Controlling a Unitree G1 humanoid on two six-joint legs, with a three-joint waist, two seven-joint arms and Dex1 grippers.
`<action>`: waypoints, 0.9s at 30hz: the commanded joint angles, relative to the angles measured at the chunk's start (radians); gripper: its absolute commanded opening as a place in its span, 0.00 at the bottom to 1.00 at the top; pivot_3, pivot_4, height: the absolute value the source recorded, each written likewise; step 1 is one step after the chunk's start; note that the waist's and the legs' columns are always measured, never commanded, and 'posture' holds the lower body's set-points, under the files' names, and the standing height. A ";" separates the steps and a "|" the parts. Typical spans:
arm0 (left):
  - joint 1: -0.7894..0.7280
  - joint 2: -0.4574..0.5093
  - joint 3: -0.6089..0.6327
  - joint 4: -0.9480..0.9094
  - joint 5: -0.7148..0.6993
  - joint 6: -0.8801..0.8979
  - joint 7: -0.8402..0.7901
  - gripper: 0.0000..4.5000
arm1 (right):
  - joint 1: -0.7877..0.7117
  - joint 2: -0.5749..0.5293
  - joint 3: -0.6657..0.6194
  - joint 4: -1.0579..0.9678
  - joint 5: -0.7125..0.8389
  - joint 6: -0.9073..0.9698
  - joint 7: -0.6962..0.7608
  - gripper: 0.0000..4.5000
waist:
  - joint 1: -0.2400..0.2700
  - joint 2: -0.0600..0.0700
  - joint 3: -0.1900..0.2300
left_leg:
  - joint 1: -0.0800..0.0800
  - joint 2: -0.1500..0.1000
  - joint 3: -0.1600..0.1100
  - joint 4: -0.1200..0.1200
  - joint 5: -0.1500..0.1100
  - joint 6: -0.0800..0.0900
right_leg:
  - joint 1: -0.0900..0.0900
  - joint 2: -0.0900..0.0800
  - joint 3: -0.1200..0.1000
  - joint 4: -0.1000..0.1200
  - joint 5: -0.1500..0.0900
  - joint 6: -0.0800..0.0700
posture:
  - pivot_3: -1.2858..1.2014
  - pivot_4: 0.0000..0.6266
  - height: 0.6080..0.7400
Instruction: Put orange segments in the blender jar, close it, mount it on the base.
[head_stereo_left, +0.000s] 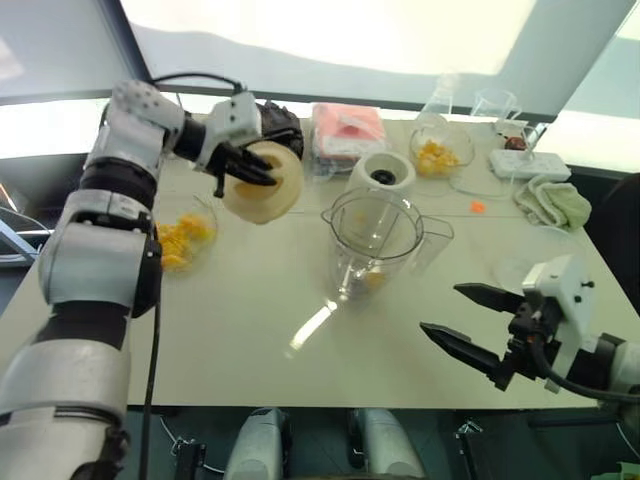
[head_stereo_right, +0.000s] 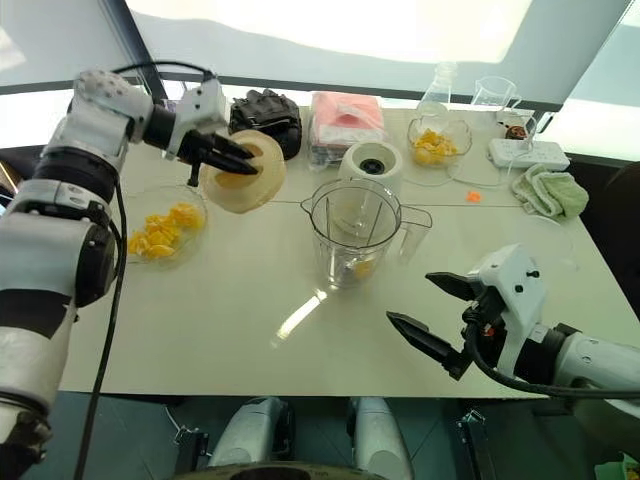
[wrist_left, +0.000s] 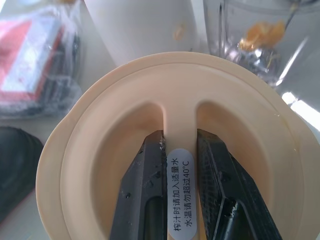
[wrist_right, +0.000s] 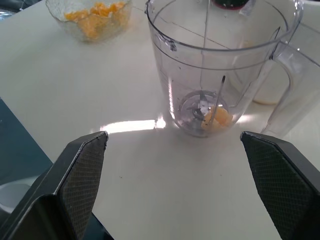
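So the right tool (wrist_right: 172, 185) has its two black fingers (wrist_right: 82, 172) spread really wide, one on each side of the shot, both well above the pale worktop (wrist_right: 75, 85). Straight ahead between them stands the blender jar (wrist_right: 220, 65), clear plastic, upright, lid off, with its handle (wrist_right: 292, 85) sticking out to one side. You can see the blade at the bottom with a few orange segments (wrist_right: 217, 119) sitting right beside it. Further back there's a glass bowl (wrist_right: 90, 20) with more orange chunks in it, well apart from the jar.
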 joint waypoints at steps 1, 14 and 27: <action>-0.109 0.010 0.033 -0.029 -0.035 -0.030 -0.011 0.05 | -0.009 0.014 -0.014 0.021 -0.063 -0.032 0.040 1.00 | 0.000 0.000 0.000 | 0.000 0.000 0.000 0.000 0.000 0.000 | 0.000 0.000 0.000 0.000 0.000 0.000 | 0.52 0.24 1.00; -0.322 -0.169 -0.010 0.003 -0.254 0.113 -0.098 0.05 | -0.202 0.104 0.223 0.121 -0.327 -0.091 0.000 1.00 | 0.001 0.000 0.000 | 0.000 -0.002 -0.001 0.001 0.000 0.000 | 0.000 0.001 0.000 0.001 0.000 0.000 | 0.52 0.24 1.00; -0.285 -0.296 -0.335 -0.027 -0.369 0.104 -0.098 0.05 | -0.327 0.301 0.445 0.206 -0.640 -0.146 -0.118 1.00 | -0.003 0.001 0.000 | -0.001 -0.003 0.000 0.000 0.000 0.000 | -0.003 0.002 0.003 0.002 -0.001 0.000 | 0.52 0.24 1.00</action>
